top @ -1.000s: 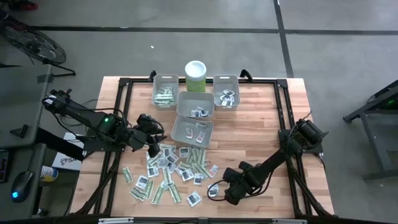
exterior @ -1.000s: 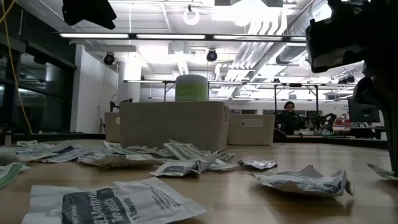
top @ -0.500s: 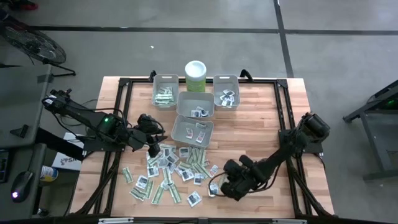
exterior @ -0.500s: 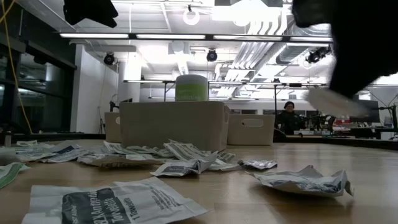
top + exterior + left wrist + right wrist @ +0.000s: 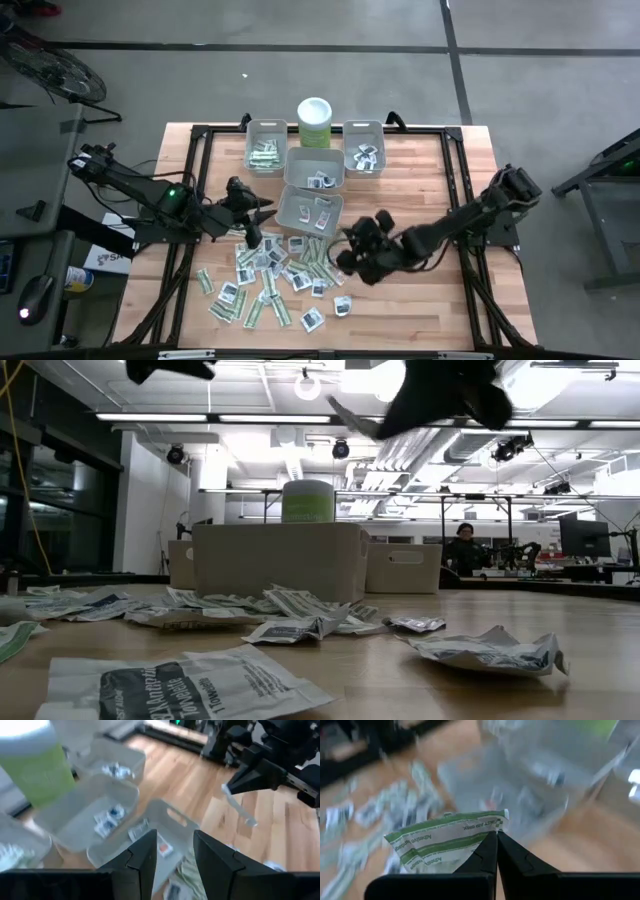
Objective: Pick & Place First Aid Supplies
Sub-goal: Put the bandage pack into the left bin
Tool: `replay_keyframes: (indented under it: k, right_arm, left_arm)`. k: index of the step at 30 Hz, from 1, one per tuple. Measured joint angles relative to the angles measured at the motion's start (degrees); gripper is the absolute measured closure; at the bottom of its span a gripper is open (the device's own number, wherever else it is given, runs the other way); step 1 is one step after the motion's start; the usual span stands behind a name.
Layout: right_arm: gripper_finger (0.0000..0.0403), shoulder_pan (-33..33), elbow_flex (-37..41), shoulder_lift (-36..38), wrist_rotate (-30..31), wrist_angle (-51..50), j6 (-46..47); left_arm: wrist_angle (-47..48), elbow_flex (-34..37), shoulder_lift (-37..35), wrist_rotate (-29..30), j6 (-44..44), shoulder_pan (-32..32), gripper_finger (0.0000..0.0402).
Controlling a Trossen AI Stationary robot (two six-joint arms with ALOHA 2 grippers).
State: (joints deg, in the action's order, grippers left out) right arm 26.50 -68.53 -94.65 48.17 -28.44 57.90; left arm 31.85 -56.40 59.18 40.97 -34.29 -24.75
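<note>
Right gripper (image 5: pixel 352 243) hovering above the wooden table (image 5: pixel 420 170), jaws clamped together on a green-striped packet (image 5: pixel 442 840), at nine o'clock of it the loose heap of packets (image 5: pixel 275 275). Left gripper (image 5: pixel 262 212) hanging at nine o'clock of the nearest grey bin (image 5: pixel 309 209), fingers (image 5: pixel 145 857) parted, nothing between them. Sitting beyond at twelve o'clock: three more bins (image 5: pixel 315 168) and the green canister (image 5: pixel 315 122); showing behind, a lit workshop with a seated person (image 5: pixel 464 550).

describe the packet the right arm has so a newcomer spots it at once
Start at the grey bins on the table's far side, then drop to the packet pile below them. The right gripper hangs at the pile's right edge, jaws shut on a green-striped packet, the only one off the wood.
</note>
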Motion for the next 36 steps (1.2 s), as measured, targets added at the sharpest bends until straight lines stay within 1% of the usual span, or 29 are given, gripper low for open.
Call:
replay_keyframes:
  k: [3, 9, 14, 16, 18, 21, 26, 30, 32, 36]
  right_arm:
    - [0.0403, -2.5, -0.1, 1.8, 4.1, 5.6, -7.3]
    - [0.0403, -7.6, -0.1, 4.4, 9.2, 17.3, -23.4]
    - [0.0403, -11.1, -0.2, 5.2, 9.3, 28.6, -36.7]
    - [0.0403, -12.1, -0.2, 5.3, 9.7, 31.5, -41.4]
    - [0.0403, -13.2, -0.2, 5.4, 9.4, 33.8, -45.0]
    - [0.0403, -14.5, -0.2, 5.5, 9.2, 34.7, -48.4]
    - [0.0403, -16.6, -0.2, 5.7, 8.5, 35.7, -52.0]
    - [0.0403, -18.3, -0.2, 5.7, 8.4, 36.0, -52.9]
    - [0.0403, -19.1, -0.2, 5.7, 7.5, 36.2, -53.1]
    - [0.0403, -20.2, -0.2, 5.7, 4.1, 37.0, -53.9]
  left_arm:
    - [-4.8, 0.0, 0.8, 2.2, 5.5, 0.0, 0.0273]
    - [-16.6, 0.0, 4.0, 6.5, 17.9, 0.0, 0.0273]
    - [-25.5, 0.0, 7.2, 12.5, 26.8, 0.5, 0.0273]
    - [-28.2, 0.0, 8.5, 13.2, 28.3, 1.7, 0.0273]
    - [-28.8, 0.0, 9.1, 13.2, 28.5, 3.1, 0.0273]
    - [-30.5, 0.0, 10.1, 12.1, 28.0, 5.8, 0.0273]
    - [-32.3, 0.0, 10.9, 8.6, 27.8, 9.3, 0.0273]
    - [-32.3, 0.0, 10.9, 4.3, 27.8, 11.5, 0.0273]
    - [-32.2, 0.0, 10.9, 3.1, 27.8, 12.1, 0.0273]
    - [-32.3, 0.0, 10.9, 3.0, 27.8, 12.6, 0.0273]
